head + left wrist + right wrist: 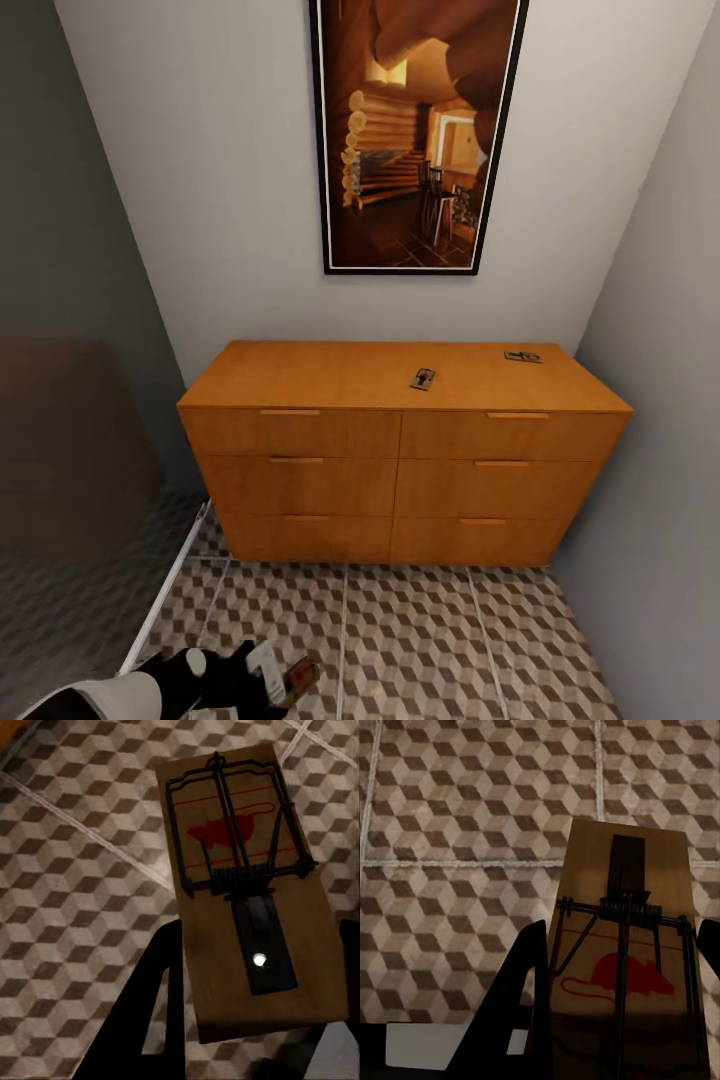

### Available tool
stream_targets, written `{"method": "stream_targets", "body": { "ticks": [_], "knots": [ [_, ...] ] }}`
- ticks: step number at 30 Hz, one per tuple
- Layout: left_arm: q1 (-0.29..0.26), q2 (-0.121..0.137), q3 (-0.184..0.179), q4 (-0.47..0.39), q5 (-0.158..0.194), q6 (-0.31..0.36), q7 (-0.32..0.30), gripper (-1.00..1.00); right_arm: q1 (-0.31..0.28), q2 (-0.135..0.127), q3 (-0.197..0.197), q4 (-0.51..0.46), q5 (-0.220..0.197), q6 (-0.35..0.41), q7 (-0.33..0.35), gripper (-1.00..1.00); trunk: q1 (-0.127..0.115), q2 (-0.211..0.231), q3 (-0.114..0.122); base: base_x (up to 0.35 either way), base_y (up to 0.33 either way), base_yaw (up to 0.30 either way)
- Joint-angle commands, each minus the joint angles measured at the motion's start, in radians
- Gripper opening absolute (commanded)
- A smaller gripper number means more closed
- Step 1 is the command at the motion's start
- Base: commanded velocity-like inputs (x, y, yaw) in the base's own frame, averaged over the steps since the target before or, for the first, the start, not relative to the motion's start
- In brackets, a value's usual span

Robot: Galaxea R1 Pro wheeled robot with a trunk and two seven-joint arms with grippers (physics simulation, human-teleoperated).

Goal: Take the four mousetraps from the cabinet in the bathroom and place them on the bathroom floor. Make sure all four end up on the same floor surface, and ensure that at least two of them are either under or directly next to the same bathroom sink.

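Each gripper pinches one mousetrap, board pointing outward along the fingers: left gripper (255, 1009) holds a trap (244, 885), right gripper (619, 1012) another (626, 960), both above the tiled floor (420, 630). Two mousetraps (422, 379) lie on the cabinet (400, 470) ahead.

Smooth satin orange-brown wood on the cabinet (400, 440), matt patterned tile on the bathroom floor (400, 640), and between the left gripper (255, 1020)'s matt black fingers (161, 997) a plain tan wooden mousetrap (255, 907) with dark metal wire, a shiny rivet and printed red mark.
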Motion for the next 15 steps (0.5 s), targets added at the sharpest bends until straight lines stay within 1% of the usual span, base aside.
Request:
{"method": "stream_targets", "body": {
  "ticks": [1, 2, 3, 5, 7, 8, 10, 11, 12, 13, 14, 15],
  "knots": [
    [0.018, 0.012, 0.011, 0.002, -0.009, -0.02, 0.024, -1.0, 0.0, 0.0, -0.009, 0.001, 0.009, -0.003, 0.003, -1.0, 0.0, -0.001, -0.001, 0.0, 0.0, 0.0],
    [0.037, 0.022, 0.011, 0.002, -0.009, -0.028, 0.06, -1.0, 0.0, 0.0, -0.009, 0.001, 0.009, -0.003, 0.003, -1.0, 0.0, -0.001, -0.001, 0.0, 0.0, 0.0],
    [0.047, 0.027, 0.011, 0.003, -0.009, -0.031, 0.082, -1.0, 0.0, 0.0, -0.009, 0.001, 0.009, -0.003, 0.003, -1.0, 0.0, -0.001, -0.001, 0.0, 0.0, 0.0],
    [0.089, 0.037, 0.011, 0.003, -0.008, -0.037, 0.183, -1.0, 0.0, 0.0, -0.009, 0.0, 0.009, -0.003, 0.003, -1.0, 0.0, -0.001, -0.001, 0.0, 0.0, 0.0],
    [0.131, 0.04, 0.011, 0.003, -0.008, -0.04, 0.269, -1.0, -0.001, 0.0, -0.009, -0.001, 0.01, -0.002, 0.001, -1.0, 0.0, -0.001, -0.001, 0.0, 0.0, 0.0],
    [0.141, 0.041, 0.011, 0.003, -0.008, -0.041, 0.286, -1.0, -0.001, -0.001, -0.009, -0.002, 0.01, -0.002, 0.001, -1.0, 0.0, -0.001, -0.001, 0.0, 0.0, 0.0],
    [0.178, 0.042, 0.011, 0.003, -0.005, -0.043, 0.35, -1.0, 0.0, -0.001, -0.009, -0.017, 0.01, -0.002, -0.013, -1.0, 0.0, -0.001, -0.001, 0.0, 0.0, 0.0],
    [0.184, 0.042, 0.012, 0.003, -0.003, -0.043, 0.361, -1.0, 0.0, -0.001, -0.009, -0.023, 0.01, -0.001, -0.02, -1.0, 0.0, -0.001, -0.001, 0.0, 0.0, 0.0],
    [0.193, 0.042, 0.012, 0.003, 0.007, -0.044, 0.383, -1.0, 0.0, -0.001, -0.009, -0.036, 0.011, 0.002, -0.035, -1.0, 0.0, -0.001, -0.001, 0.0, 0.0, 0.0],
    [0.201, 0.042, 0.013, 0.003, 0.028, -0.046, 0.406, -1.0, 0.0, 0.0, -0.009, -0.05, 0.012, 0.008, -0.052, -1.0, 0.0, -0.001, -0.001, 0.0, 0.0, 0.0],
    [0.21, 0.042, 0.014, 0.002, 0.062, -0.048, 0.43, -1.0, 0.0, 0.0, -0.009, -0.067, 0.012, 0.023, -0.068, -1.0, 0.0, -0.001, -0.001, 0.0, 0.0, 0.0],
    [0.219, 0.042, 0.014, 0.002, 0.112, -0.052, 0.458, -1.0, 0.0, 0.001, -0.009, -0.089, 0.012, 0.048, -0.081, -1.0, 0.0, -0.001, -0.001, 0.0, 0.0, 0.0]
  ]
}}
